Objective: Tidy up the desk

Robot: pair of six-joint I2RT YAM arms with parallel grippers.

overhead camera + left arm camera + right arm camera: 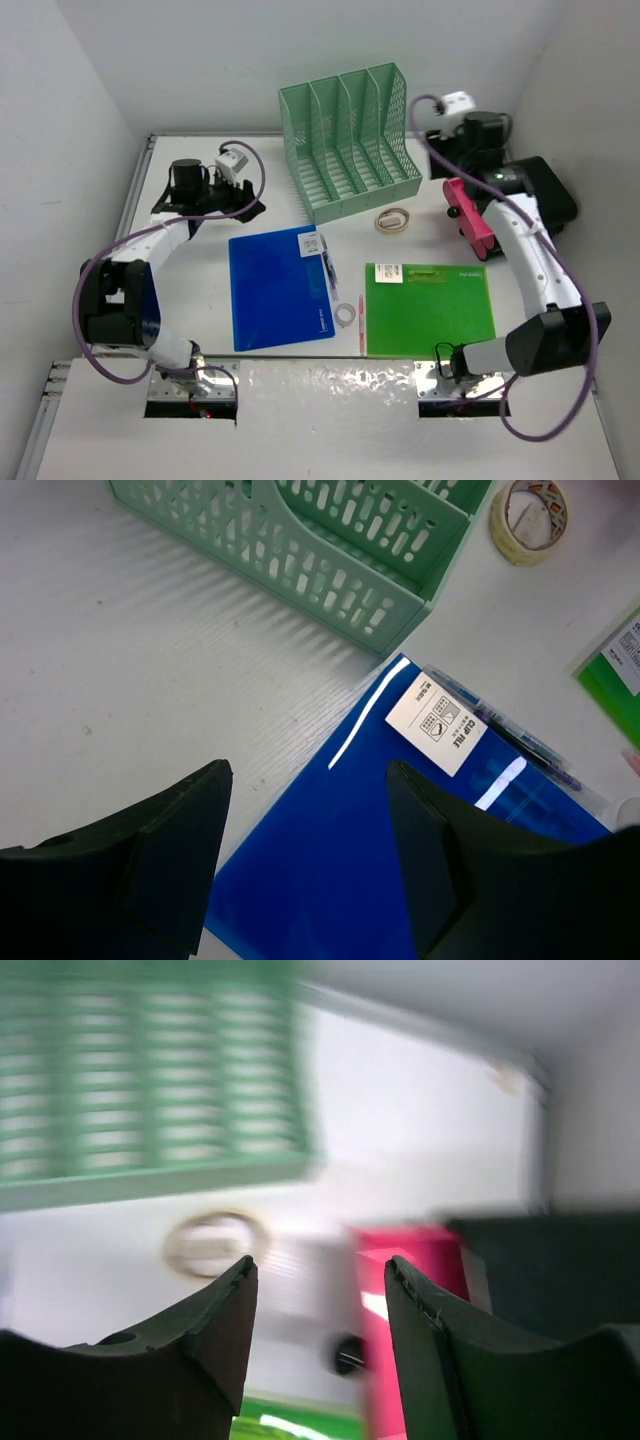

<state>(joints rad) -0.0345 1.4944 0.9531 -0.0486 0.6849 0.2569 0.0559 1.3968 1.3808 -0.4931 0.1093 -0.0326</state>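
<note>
I read the left hand (305, 780) as lining up on the blue clip file (330, 880). Its fingers are spread wide with nothing between them, above the file's far corner just beside the mint rack (330, 560). The file lies flat and thin, so I would come down on that corner at a shallow tilt and lift one edge first. I would also keep off the pen (520, 740) along its right side. The right hand (318, 1270) is also spread and empty, near the pink tool (405, 1290) and the tape roll (212, 1243), though its view is smeared. The surface (200, 300) stretches out ahead of both bases between white walls. It is white, flat and faintly grained, with thin metal rails at its edges
</note>
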